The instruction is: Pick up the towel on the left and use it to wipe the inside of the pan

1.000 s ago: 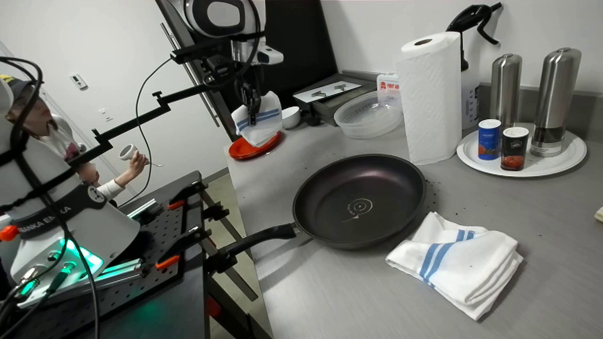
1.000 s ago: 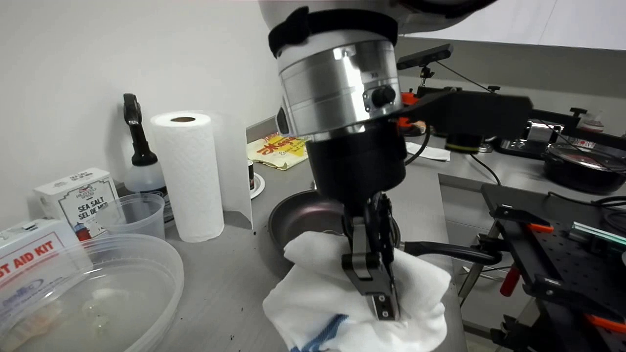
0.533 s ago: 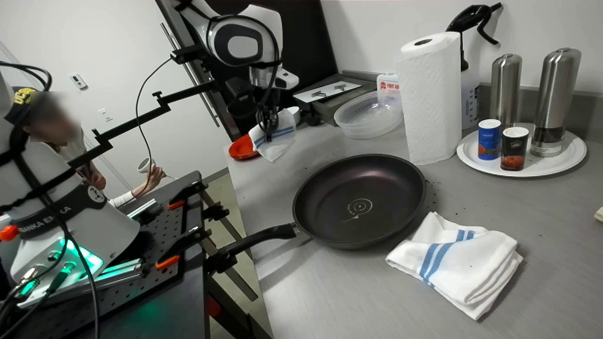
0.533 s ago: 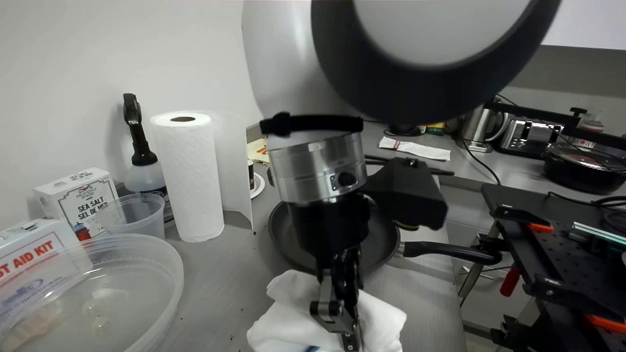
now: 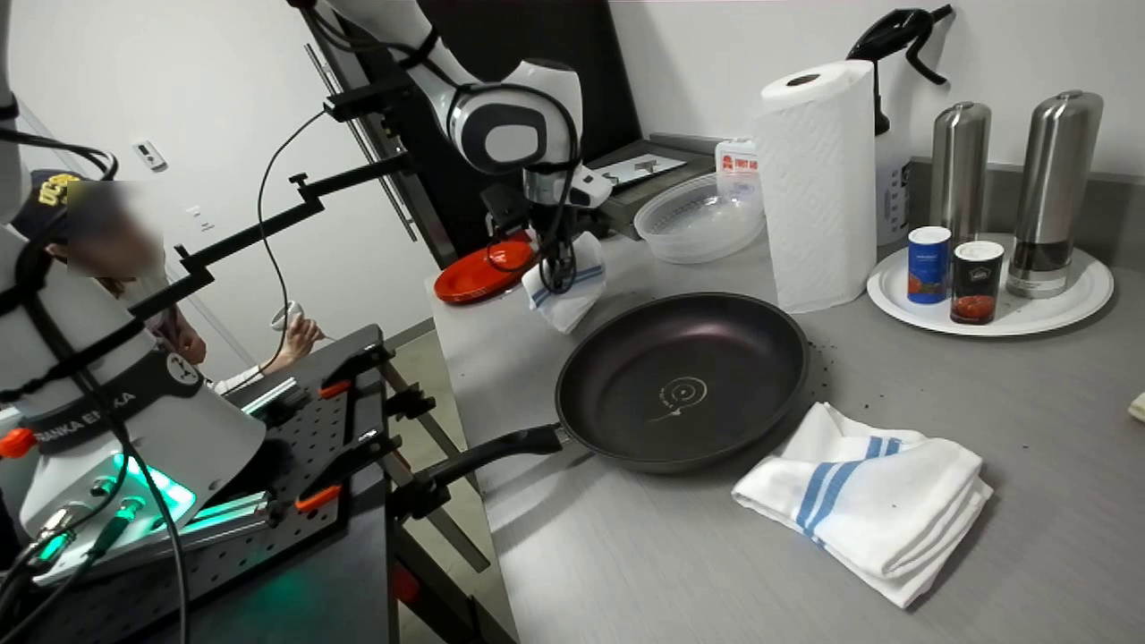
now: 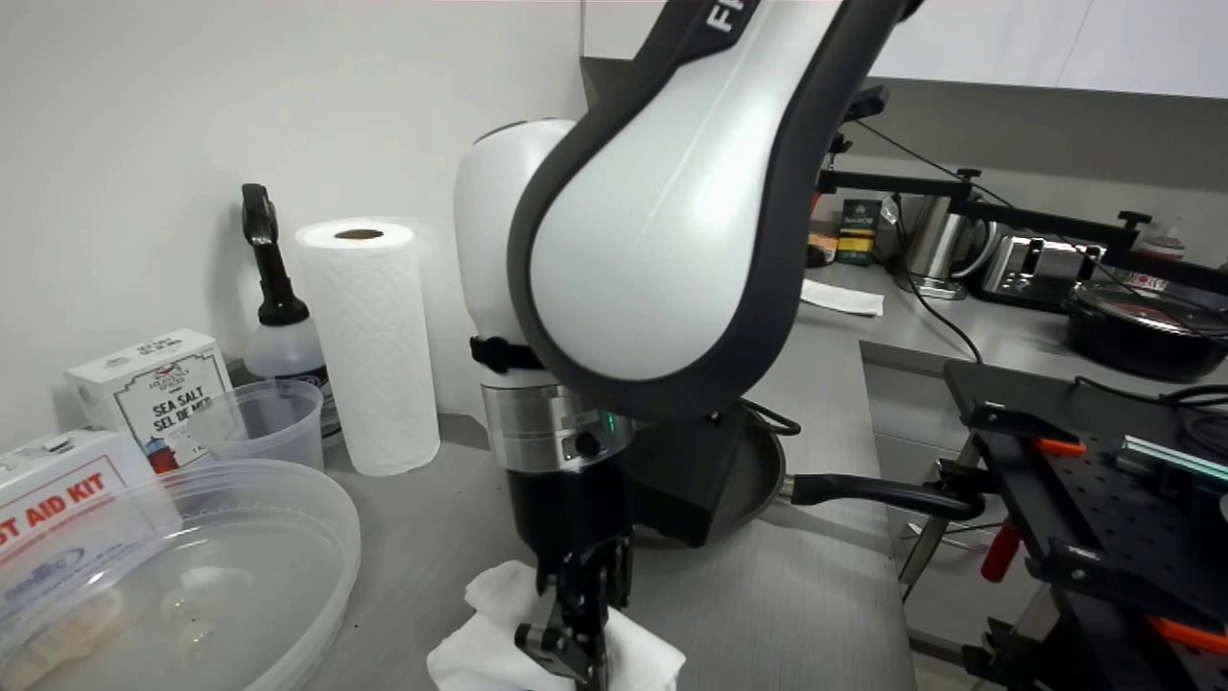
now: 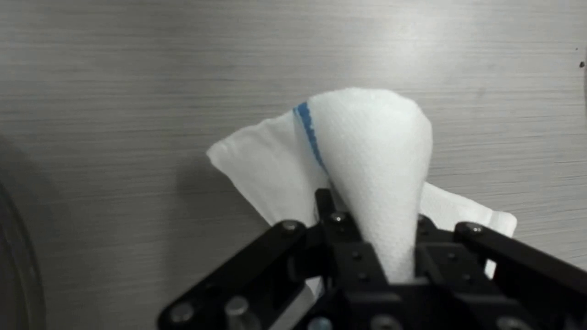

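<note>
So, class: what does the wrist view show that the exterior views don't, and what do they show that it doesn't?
In the wrist view only: the jaws plainly on either side of the towel.
In both exterior views only: paper towel roll, clear container, pan handle.
Shared: towel, jaws, counter and pan, though the wrist view catches just a dark edge, probably its rim.

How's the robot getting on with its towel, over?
Gripper closed on striped towel. Not in pan yet. Second towel, folded, beyond pan, probably not in the way.
</note>
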### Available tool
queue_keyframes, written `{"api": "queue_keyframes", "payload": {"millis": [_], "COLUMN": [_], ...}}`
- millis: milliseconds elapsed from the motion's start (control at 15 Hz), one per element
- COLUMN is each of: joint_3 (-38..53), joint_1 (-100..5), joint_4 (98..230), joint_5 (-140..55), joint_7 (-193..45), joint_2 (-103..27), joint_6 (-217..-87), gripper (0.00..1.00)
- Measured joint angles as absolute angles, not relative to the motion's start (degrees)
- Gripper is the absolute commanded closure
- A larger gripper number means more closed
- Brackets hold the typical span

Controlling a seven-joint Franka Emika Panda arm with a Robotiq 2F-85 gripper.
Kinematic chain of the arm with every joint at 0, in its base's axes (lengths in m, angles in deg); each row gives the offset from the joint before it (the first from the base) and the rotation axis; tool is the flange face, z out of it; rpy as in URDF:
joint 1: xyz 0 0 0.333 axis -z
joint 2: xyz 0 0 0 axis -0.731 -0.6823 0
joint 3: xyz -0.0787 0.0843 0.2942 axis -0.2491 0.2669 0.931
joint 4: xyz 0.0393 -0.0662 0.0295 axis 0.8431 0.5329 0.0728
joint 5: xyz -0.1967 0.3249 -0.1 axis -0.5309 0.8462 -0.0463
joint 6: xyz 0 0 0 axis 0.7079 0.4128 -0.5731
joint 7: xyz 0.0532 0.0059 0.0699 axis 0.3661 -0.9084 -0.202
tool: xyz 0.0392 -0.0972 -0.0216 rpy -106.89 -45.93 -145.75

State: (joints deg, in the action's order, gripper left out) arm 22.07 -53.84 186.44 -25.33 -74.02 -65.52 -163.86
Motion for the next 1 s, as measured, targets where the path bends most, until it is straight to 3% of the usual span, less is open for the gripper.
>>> {"api": "queue_keyframes", "payload": {"millis": [67,133,200,267,400,800,1000], "joint_3": [22.1,22.1,22.0,22.0,21.9,21.2,20.3], "joint_1": [-53.8,-53.8,-53.8,-53.8,-53.8,-53.4,-52.4], "joint_4": [185.5,184.8,184.1,183.5,182.7,181.8,182.5], "joint_5": [-25.4,-25.4,-25.4,-25.5,-25.6,-25.7,-25.7], "joint_7": [-74.0,-74.0,-74.0,-74.0,-74.0,-73.9,-73.8], "joint_2": [-66.4,-67.2,-67.9,-68.4,-68.9,-68.3,-66.1], "joint_6": [-164.4,-165.0,-165.4,-165.7,-165.7,-163.3,-159.3], "gripper": [0.96,0.82,0.56,0.56,0.45,0.0,0.0]}}
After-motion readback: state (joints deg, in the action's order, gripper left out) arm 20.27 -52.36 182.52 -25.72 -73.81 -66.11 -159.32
